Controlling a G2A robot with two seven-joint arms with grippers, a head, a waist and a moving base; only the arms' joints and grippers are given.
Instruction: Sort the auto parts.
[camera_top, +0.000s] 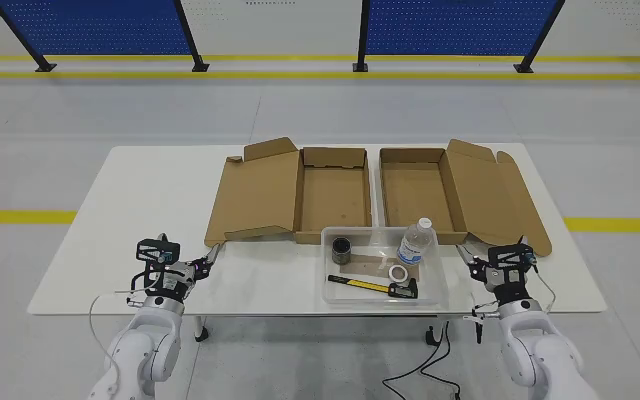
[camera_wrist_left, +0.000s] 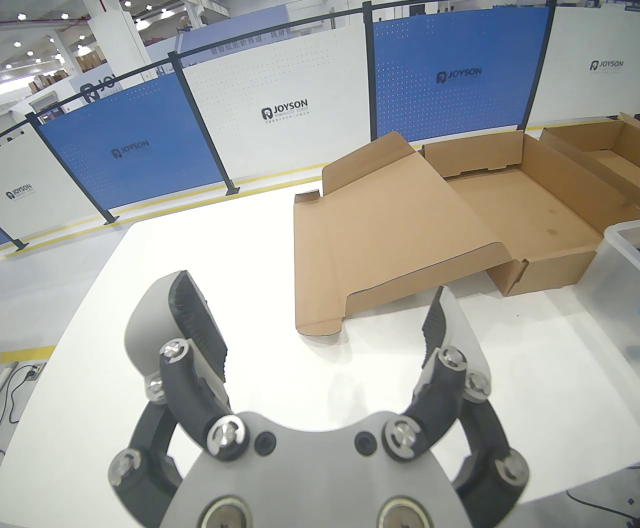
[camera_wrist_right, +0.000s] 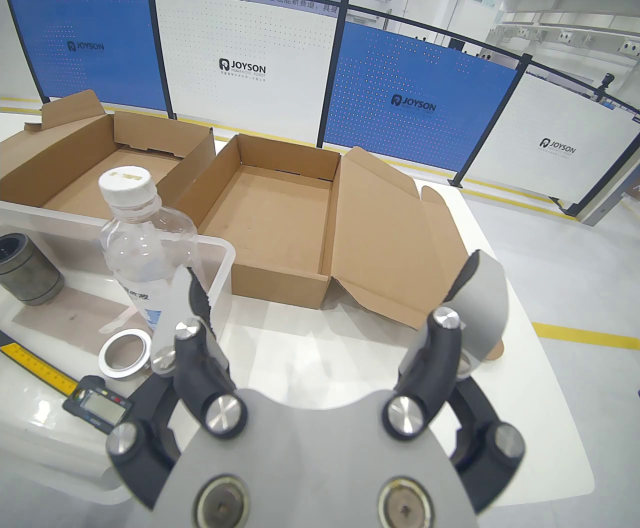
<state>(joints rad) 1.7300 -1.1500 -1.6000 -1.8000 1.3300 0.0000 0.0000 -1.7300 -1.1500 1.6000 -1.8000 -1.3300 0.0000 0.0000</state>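
Nearest me, the left hand (camera_wrist_left: 310, 300) hung wide open and empty off the left side of the clear tub (camera_wrist_right: 220, 285), and the right hand (camera_wrist_right: 332, 270) hung the same way off its right. Inside the tub a caliper (camera_top: 375, 287) lay along the near wall, then a metal ring (camera_top: 398, 272), an upright water bottle (camera_top: 416, 243) and a steel cylinder (camera_top: 342, 249). Beyond the tub, two cardboard boxes (camera_top: 335, 195) sat open on the white worktop (camera_top: 120, 220).

Left gripper (camera_wrist_left: 320, 305) and right gripper (camera_wrist_right: 330, 285) showing silver plates (camera_wrist_left: 310, 480), black linkages (camera_wrist_left: 150, 430), ribbed black pads (camera_wrist_left: 200, 320), bright screws (camera_wrist_left: 226, 436); white left arm (camera_top: 150, 345) trailing thin cable (camera_top: 92, 318).
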